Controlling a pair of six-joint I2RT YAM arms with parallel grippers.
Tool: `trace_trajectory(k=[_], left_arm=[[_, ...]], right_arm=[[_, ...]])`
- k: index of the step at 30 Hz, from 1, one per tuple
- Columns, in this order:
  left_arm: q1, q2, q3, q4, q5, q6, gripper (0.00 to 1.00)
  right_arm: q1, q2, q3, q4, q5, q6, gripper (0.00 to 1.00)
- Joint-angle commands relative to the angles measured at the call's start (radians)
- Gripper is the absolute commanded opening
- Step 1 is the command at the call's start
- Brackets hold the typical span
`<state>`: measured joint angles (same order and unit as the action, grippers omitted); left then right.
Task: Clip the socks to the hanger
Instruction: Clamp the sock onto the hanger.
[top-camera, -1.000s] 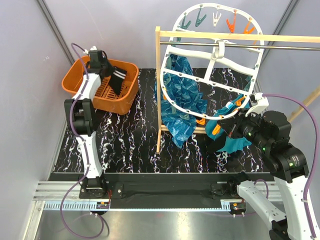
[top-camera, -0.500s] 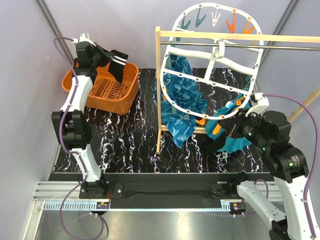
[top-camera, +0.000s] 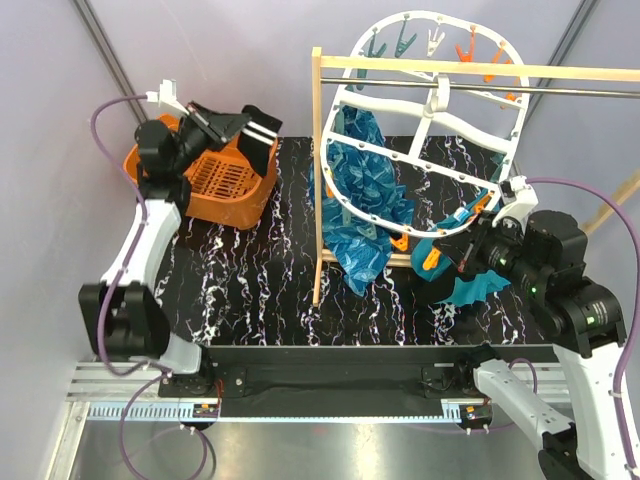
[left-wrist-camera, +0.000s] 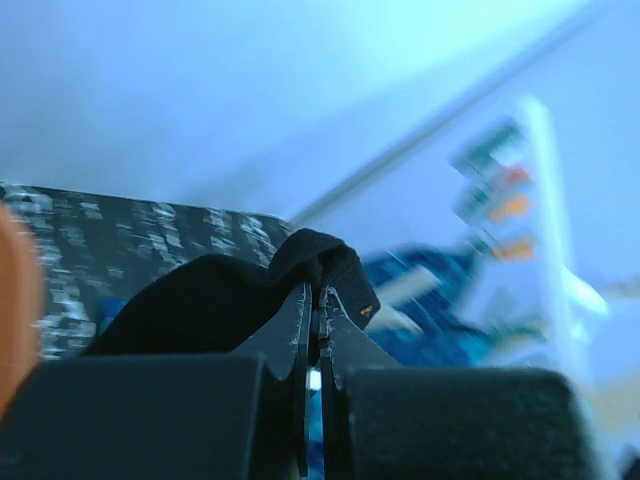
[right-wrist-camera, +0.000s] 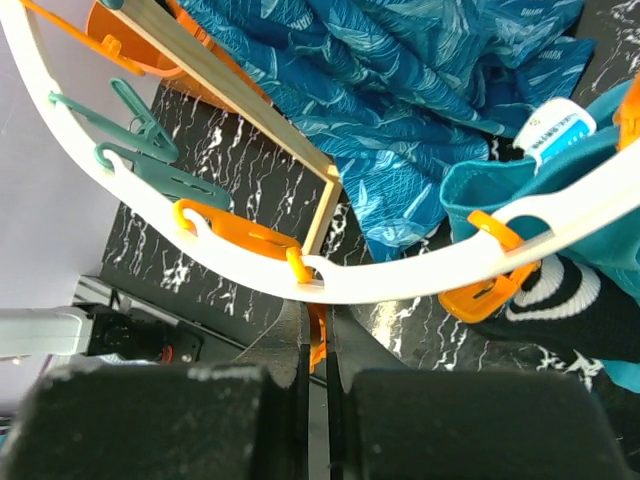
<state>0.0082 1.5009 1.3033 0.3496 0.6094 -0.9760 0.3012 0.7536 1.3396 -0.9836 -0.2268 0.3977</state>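
Left gripper (left-wrist-camera: 315, 300) is pinching a black sock (left-wrist-camera: 215, 300) above the orange basket (top-camera: 240, 205). Right gripper (right-wrist-camera: 315, 305) is clamping narrowly onto an orange clip on the hanger (right-wrist-camera: 400, 285) rim. The teal cloth's white label (right-wrist-camera: 553, 128) is showing illegible print.

A table (top-camera: 250, 290) with a black top veined in white fills the middle. Pale lavender walls (top-camera: 240, 50) stand behind it and at both sides, and grey metal struts (top-camera: 102, 45) run slantwise across them. A wooden rack (top-camera: 317, 180) with a metal rod (top-camera: 580, 94) stands on the table. Aluminium rails (top-camera: 110, 383) lie at the near edge, with a brushed metal surface (top-camera: 330, 450) below them. The light is soft and even.
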Motion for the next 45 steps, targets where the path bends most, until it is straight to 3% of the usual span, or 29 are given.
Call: trace_trajectory(k=[1,5,10,15,18,24,27,39,45], left_arm=[[-0.086,-0.169,-0.103,0.177,0.115,-0.023,0.00],[-0.189,-0.345,-0.232,0.158,0.119,0.042,0.00],[-0.298,-0.602,-0.418,0.089,0.021,0.134,0.00],[-0.353,-0.874,-0.636,0.110,-0.025,0.131,0.00],[-0.437,-0.939,-0.731,0.181,-0.081,0.094,0.00],[-0.773,-0.848,-0.694,0.150,-0.241,0.204,0.00],[-0.867,-0.775,-0.647,0.147,-0.290,0.255,0.00],[-0.988,-0.452,-0.541,0.433,-0.297,0.186,0.00],[-0.991,-0.378,-0.495,0.453,-0.278,0.191,0.00]], right_arm=[[0.007,0.072,0.061,-0.101,-0.049,0.053,0.00],[0.006,0.098,0.105,-0.135,-0.069,0.033,0.00],[0.006,0.108,0.135,-0.170,-0.068,-0.019,0.00],[0.019,0.109,0.142,-0.147,-0.062,-0.014,0.00],[0.018,0.119,0.144,-0.145,-0.068,-0.005,0.00],[0.022,0.139,0.165,-0.152,-0.089,-0.005,0.00],[0.021,0.154,0.184,-0.138,-0.108,-0.005,0.00],[0.022,0.132,0.176,-0.043,-0.224,0.024,0.00],[0.022,0.116,0.170,-0.036,-0.233,0.024,0.00]])
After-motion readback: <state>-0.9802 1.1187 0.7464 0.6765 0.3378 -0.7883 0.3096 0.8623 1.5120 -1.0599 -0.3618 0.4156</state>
